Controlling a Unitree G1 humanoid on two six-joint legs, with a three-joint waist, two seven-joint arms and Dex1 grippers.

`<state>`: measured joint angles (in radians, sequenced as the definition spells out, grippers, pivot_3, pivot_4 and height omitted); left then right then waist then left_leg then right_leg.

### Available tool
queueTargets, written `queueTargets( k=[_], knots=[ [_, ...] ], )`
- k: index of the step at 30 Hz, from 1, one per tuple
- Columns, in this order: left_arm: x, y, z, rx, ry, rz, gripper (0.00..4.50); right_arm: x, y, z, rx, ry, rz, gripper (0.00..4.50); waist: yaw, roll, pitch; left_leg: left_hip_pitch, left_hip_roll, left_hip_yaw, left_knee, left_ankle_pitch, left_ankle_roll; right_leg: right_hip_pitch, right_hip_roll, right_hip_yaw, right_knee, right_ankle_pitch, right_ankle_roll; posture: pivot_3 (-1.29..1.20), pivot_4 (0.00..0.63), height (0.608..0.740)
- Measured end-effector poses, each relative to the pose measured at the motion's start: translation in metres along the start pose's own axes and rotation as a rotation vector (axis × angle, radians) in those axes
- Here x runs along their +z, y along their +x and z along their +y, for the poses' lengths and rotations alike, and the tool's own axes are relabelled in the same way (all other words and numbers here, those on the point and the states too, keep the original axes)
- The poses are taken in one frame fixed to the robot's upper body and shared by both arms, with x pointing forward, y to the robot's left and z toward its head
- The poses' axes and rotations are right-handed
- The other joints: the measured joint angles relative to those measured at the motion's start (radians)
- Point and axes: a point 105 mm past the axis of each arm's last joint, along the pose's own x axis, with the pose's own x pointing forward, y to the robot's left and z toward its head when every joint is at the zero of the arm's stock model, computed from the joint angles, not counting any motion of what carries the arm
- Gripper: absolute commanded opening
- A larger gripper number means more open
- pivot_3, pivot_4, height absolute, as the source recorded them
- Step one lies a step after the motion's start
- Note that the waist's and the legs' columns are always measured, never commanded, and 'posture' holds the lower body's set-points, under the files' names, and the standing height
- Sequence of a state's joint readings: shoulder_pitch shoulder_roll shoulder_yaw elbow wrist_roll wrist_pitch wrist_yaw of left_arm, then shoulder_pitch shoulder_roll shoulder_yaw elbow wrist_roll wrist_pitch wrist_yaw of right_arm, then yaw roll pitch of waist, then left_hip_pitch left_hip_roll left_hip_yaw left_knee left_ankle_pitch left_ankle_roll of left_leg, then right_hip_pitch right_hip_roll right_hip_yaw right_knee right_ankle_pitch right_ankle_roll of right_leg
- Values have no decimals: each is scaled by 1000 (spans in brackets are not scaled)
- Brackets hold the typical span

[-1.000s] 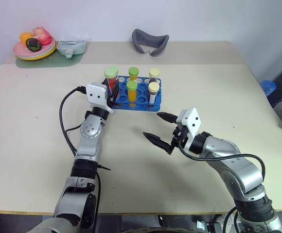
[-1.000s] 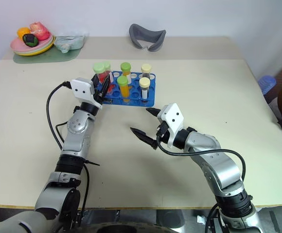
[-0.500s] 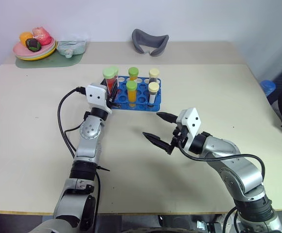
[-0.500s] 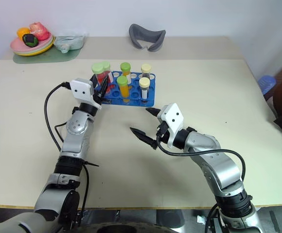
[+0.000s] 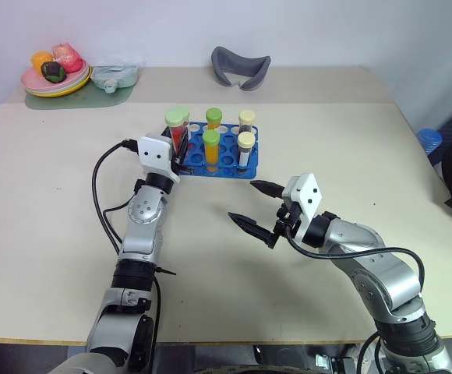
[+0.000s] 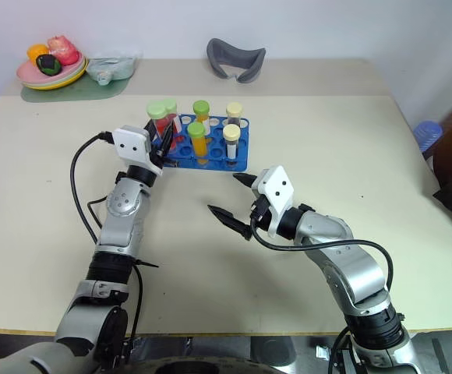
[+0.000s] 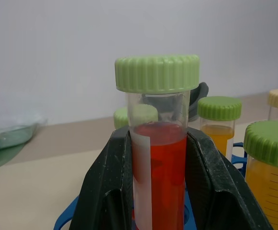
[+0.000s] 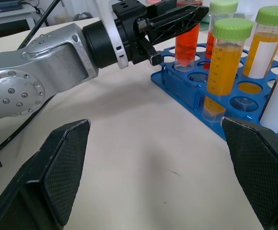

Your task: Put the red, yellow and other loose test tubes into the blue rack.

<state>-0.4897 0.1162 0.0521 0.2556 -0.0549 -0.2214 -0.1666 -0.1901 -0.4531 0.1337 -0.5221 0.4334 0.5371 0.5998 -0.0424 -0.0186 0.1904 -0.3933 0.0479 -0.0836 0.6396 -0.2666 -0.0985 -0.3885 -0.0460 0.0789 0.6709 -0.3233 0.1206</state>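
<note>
A pale surface (image 5: 54,202) carries a blue rack (image 5: 224,160) near its middle. The left tool (image 5: 181,149) is clamped on a red tube (image 7: 159,177) with a green cap, holding it upright at the rack's near left corner — its lower end appears to sit in or just above a hole there, though the seat itself is hidden. Holding it by the body below the cap keeps it vertical, so it can slide straight down.

Other tubes already stand in the rack: two orange-yellow ones with green caps (image 5: 210,148), and two with pale yellow caps (image 5: 245,149) on the right side.

The right tool (image 5: 257,206) hangs over bare surface in front of the rack, its two black fingers spread wide apart and holding nothing — probably kept back so it does not crowd the left arm.

At the far edge lie a plate of toy food (image 5: 54,74) and a grey curved object (image 5: 241,66), well apart from the work. No loose tubes are visible on the surface, so this looks like the last one.
</note>
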Motion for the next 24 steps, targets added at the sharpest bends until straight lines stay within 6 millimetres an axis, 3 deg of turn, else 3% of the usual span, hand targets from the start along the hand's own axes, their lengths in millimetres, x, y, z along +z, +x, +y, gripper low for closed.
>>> queueTargets(
  k=[24],
  knots=[
    [-1,3,1,15,15,8,1121,0,0,0,4,0,0,4500,0,0,0,1,0,0,0,0,0,1,0,0,0,0,0,0,150,740]
  ],
)
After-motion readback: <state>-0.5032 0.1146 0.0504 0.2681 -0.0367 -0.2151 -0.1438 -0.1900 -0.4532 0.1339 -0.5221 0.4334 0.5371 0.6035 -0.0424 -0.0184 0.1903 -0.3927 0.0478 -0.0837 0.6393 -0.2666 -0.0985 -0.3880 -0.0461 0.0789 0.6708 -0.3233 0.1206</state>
